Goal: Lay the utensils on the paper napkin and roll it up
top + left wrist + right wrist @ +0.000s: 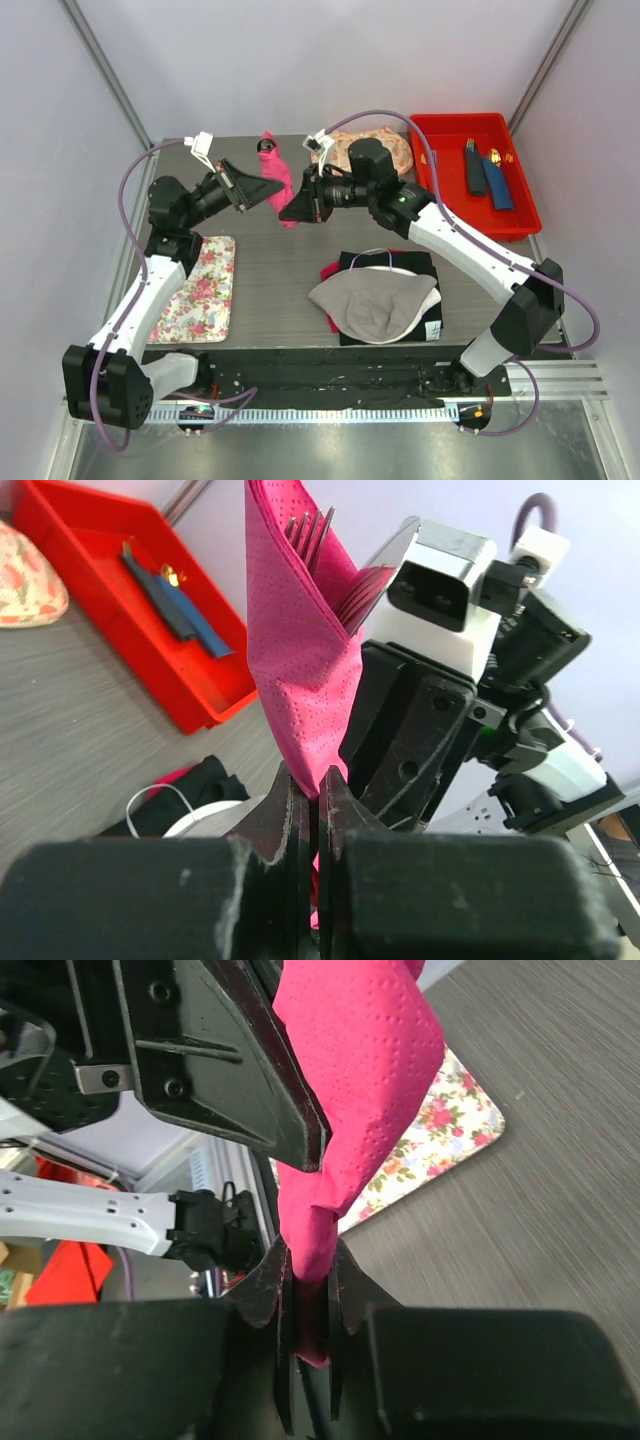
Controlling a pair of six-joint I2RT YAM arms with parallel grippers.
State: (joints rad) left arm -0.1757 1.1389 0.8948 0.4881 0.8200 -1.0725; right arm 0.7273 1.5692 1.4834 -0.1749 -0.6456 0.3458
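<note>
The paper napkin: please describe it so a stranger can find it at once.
Look above the far middle of the dark table, where the left gripper and right gripper meet. Both pinch the paper napkin, a bright pink roll held in the air with fork tines at its top. The other napkin rolls are navy and blue and lie in the red tray.
</note>
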